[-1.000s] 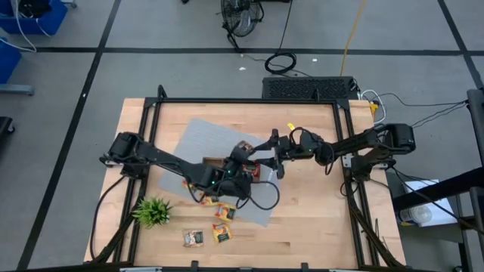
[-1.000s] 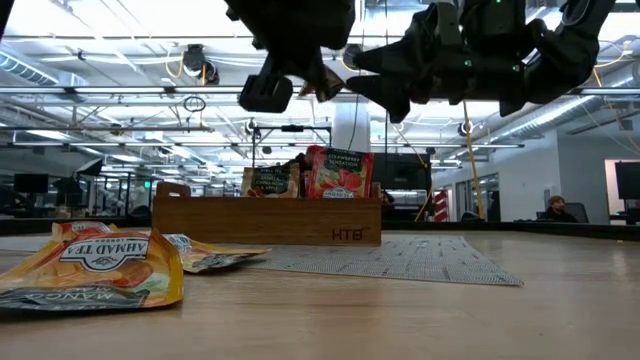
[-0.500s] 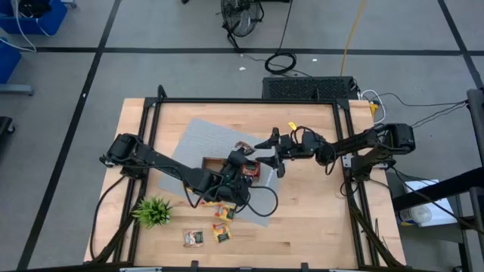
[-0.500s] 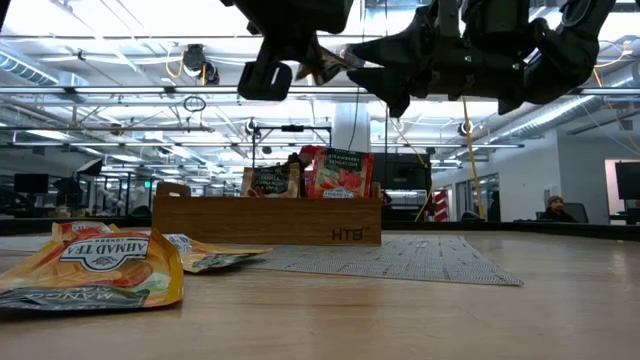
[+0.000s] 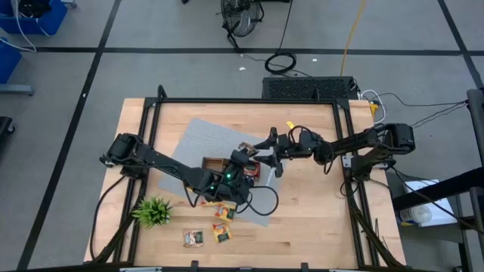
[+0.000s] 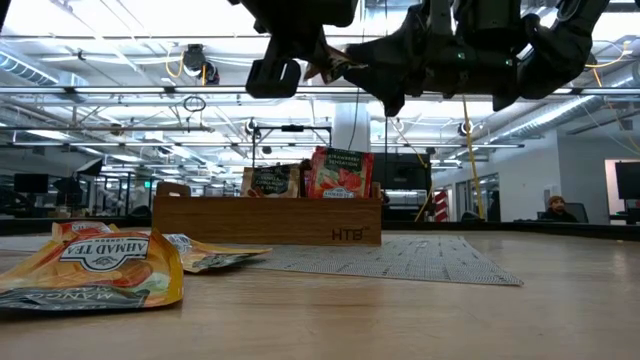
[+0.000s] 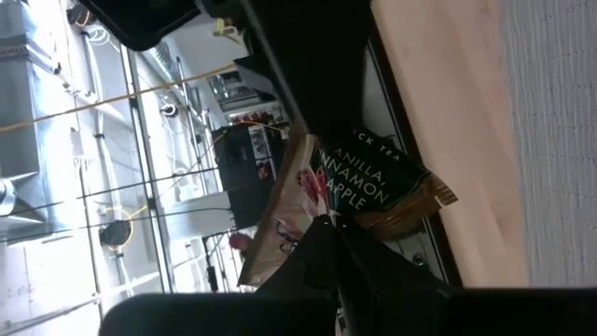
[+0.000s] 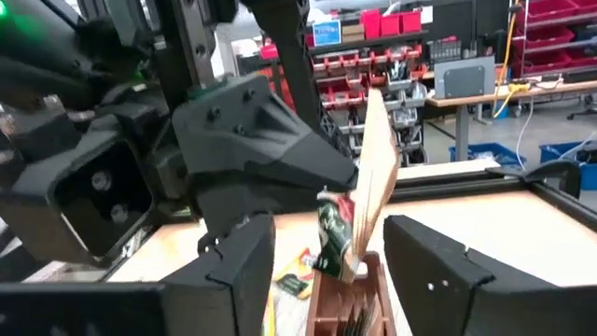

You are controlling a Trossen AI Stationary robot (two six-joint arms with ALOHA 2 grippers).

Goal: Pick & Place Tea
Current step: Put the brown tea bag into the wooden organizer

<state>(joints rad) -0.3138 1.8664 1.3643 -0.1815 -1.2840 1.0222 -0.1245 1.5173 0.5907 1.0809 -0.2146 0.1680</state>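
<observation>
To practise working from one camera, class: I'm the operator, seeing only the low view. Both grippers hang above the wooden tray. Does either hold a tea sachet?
Observer: Yes. In the left wrist view the left gripper is shut on a tea sachet.
Operator: What does its print say?
Observer: Partly hidden, it reads vanilla cinnamon apple on a dark panel.
Operator: And the right gripper?
Observer: In its own wrist view the right gripper is open, fingers apart, with the sachet showing between them.
</observation>
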